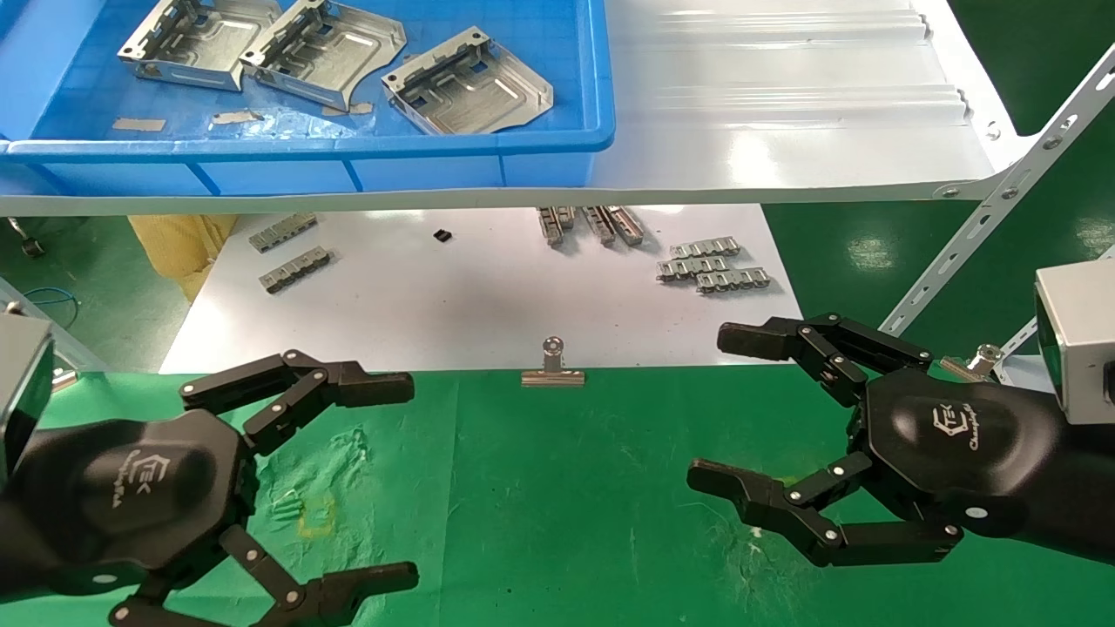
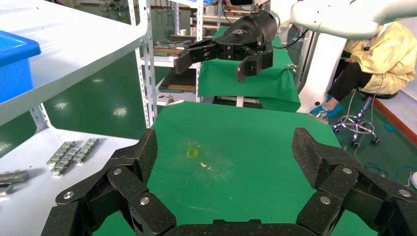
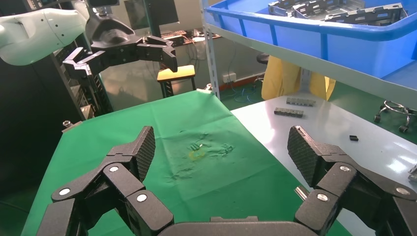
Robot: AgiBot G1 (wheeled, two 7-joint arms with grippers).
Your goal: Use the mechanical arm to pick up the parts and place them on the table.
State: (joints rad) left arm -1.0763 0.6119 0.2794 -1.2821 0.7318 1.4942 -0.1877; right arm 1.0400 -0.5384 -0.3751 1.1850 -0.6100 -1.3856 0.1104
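On the shell of your left gripper (image 1: 396,475) you can read a white logo, an angular "E" mark with small letters "TEK" and a line of script under it that is too small to read. The same logo is on the right gripper (image 1: 723,409). Both shells are smooth black and rounded, and each wrist is black with a pale boxy unit beside it.

The left gripper hangs low over the near left part of the desk (image 1: 557,488), and its black jointed fingers (image 1: 370,387) are spread wide with nothing between them. The right gripper hangs over the right part of the desk, also spread wide and empty. In the wrist views the finger pads have a fine grainy texture.

The desk has a bright green cloth, scuffed, with a small yellow square mark (image 1: 315,515).

The parts (image 1: 466,83) are three flat silver sheet-metal plates with a folded rim, holes and one curved edge. They lie side by side in the blue plastic tray (image 1: 557,144) on the glossy white shelf (image 1: 784,113), well apart from both grippers.

A silver binder clip (image 1: 552,366) stands at the far edge of the cloth. Small grey ridged metal strips (image 1: 712,266) lie on the white board (image 1: 479,296) under the shelf.
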